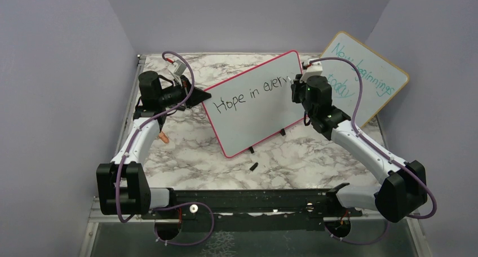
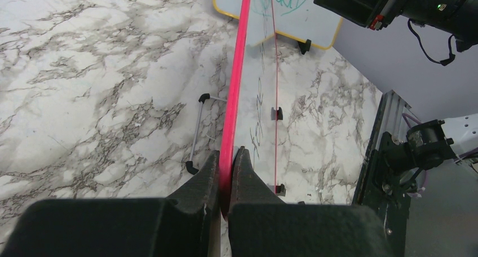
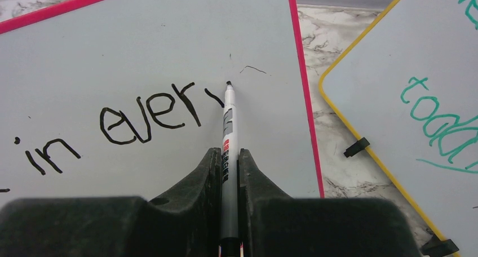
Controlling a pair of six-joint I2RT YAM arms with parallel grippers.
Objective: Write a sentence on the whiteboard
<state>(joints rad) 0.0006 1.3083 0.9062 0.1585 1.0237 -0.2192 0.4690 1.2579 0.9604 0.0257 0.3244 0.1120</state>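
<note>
Right hand [image 3: 229, 154] clamps marker [image 3: 229, 113], tip on whiteboard [image 3: 141, 43] after "ever"; left hand [image 2: 227, 154] pinches its pink edge.

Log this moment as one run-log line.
left gripper: shut on whiteboard edge | right gripper: shut on marker, tip at the y | sentence: "Hope in ever", y begun

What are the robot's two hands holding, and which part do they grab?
The left gripper has its fingers shut on the whiteboard, at its pink edge. The right gripper pinches a marker around its barrel.
</note>
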